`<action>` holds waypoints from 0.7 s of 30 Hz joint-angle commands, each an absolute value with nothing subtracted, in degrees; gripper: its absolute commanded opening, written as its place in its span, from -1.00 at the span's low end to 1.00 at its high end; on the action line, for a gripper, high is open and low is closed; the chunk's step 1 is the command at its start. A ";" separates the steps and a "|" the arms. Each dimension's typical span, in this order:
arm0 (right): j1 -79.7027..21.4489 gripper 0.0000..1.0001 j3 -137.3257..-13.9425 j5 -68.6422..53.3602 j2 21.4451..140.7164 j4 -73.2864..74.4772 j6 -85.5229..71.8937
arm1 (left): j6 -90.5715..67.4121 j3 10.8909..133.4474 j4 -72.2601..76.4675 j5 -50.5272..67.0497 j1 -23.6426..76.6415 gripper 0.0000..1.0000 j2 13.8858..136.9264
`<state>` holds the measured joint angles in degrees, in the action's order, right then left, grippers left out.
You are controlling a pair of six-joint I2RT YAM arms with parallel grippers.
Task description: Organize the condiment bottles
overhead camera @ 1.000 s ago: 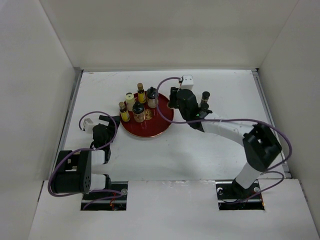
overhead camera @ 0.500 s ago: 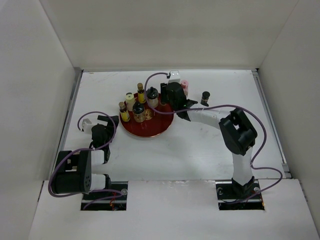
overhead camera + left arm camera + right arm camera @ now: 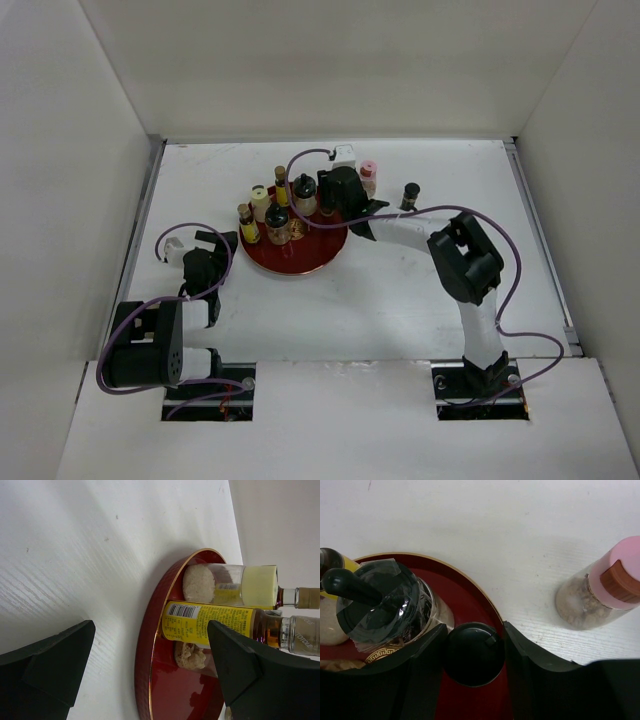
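A white table (image 3: pixel 400 300) boxed in by plain white walls carries a red tray (image 3: pixel 305 262) left of centre in the top view, where most of the condiment bottles stand crowded together. The right gripper (image 3: pixel 474 630) hangs over the tray's right rim, its fingers pressed against both sides of a black-capped bottle (image 3: pixel 474 655) just inside that rim. Whether the bottle's base is down I cannot tell. Close beside it, at the left of the right wrist view, stands a round-lidded bottle (image 3: pixel 377 605). A pink-capped bottle (image 3: pixel 600 590) stands off the tray at the right edge, and a dark-capped bottle (image 3: pixel 410 195) waits further right on the table. The left gripper (image 3: pixel 150 627) rests by the tray's left side, fingers apart, holding nothing. The likely trouble is crowding. On lowering or release, the finger nearest the round-lidded bottle could nudge it into its neighbours. The held bottle could also catch the raised rim and topple.
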<state>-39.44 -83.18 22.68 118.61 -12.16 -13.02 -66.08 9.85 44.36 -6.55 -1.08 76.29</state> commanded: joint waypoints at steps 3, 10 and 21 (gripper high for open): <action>-39.77 0.18 -85.69 22.85 118.74 -13.10 -12.57 | -66.09 10.99 46.49 -6.06 -1.19 1.00 76.29; -40.03 0.24 -84.55 22.76 116.28 -13.45 -13.09 | -66.09 11.25 46.49 -5.98 -1.10 1.00 76.64; -41.44 0.33 -78.76 22.50 107.41 -13.36 -15.11 | -65.92 11.16 46.49 -5.89 -1.01 1.00 76.03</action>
